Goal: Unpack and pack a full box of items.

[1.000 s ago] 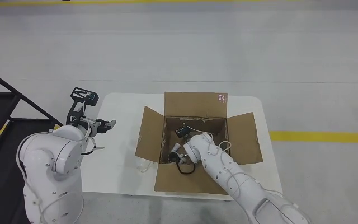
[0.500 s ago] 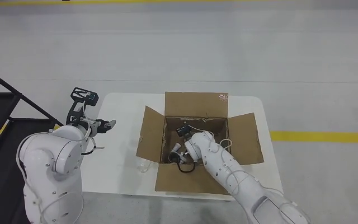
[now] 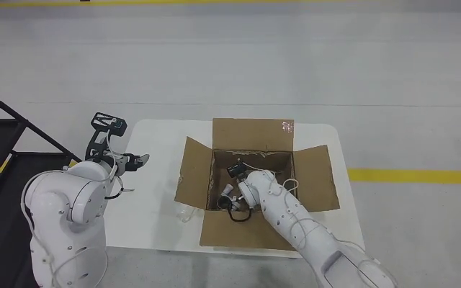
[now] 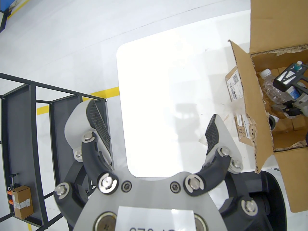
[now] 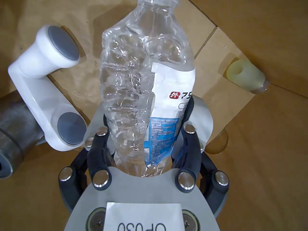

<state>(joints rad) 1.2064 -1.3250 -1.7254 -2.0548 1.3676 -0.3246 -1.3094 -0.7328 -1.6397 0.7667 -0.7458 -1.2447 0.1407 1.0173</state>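
Right wrist view has the bottle (image 5: 144, 85) dead centre: clear crumpled plastic, white cap, blue-and-white label. It's down inside the box (image 3: 252, 133), over the cardboard floor. The right gripper (image 5: 146, 133) has its jaws pinching the bottle low down, on the end away from the cap, with one finger on each side of the label. Whether the bottle is resting on the floor or already hanging free is hard to tell.

It looks like the unpacking half, with the bottle being taken out. To do that well, the arm probably wants to go straight up before going sideways, so the cap end clears the walls and flaps. The bottle looks empty and soft, so squeezing harder would likely just crush it. It's also held near one end, so the neck may swing, and slow moves seem the safer bet. A white bracket (image 5: 43, 78) sits just beside the bottle and could get knocked.

The box stands open on the table (image 3: 155, 180) with its four flaps folded out. Besides the bottle, it holds:
- the bracket, which has two grey round pads
- a metal cylinder (image 5: 12, 126) right next to the bracket
- a small yellowish plug (image 5: 245, 76) lying on the other side

The left gripper (image 4: 156, 123) hangs over the table's left edge, well apart from the box. Its jaws are spread wide with nothing between them. Past it stands a dark rack (image 4: 16, 133) with a small carton (image 4: 21, 202) on a low shelf.
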